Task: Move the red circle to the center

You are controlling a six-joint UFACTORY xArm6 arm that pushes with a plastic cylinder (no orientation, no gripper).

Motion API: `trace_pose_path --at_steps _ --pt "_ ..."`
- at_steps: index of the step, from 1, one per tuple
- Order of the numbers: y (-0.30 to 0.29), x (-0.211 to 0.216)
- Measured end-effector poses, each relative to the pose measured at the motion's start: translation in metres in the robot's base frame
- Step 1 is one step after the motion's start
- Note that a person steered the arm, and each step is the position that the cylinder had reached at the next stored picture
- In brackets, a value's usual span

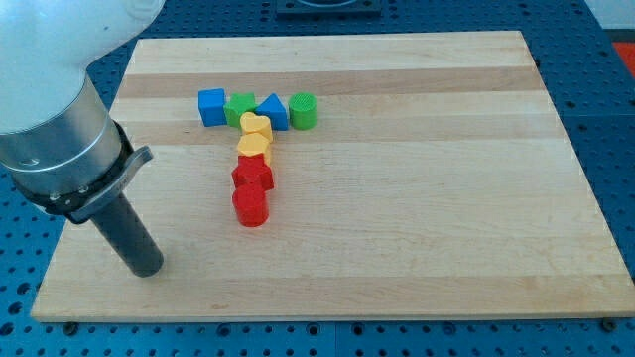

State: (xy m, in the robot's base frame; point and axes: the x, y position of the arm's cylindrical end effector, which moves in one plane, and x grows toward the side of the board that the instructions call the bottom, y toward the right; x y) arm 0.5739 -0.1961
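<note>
The red circle (251,206) stands on the wooden board (446,198), left of the middle, at the bottom end of a column of blocks. Right above it, touching, is a red star (253,176), then a yellow hexagon-like block (255,147) and a yellow heart (256,125). Across the column's top runs a row: blue cube (211,106), green star (239,106), blue triangle (272,110), green circle (304,111). My tip (145,266) rests on the board near its lower left corner, well to the left of and below the red circle, touching no block.
The arm's white and grey body (60,119) fills the view's upper left, over the board's left edge. Blue perforated table (610,99) surrounds the board.
</note>
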Motion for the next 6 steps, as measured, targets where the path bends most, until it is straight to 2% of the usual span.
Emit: trace_pose_path --at_steps 1,2,6 --pt "-0.015 -0.01" --pt "-0.016 -0.044" --pt "0.165 -0.068"
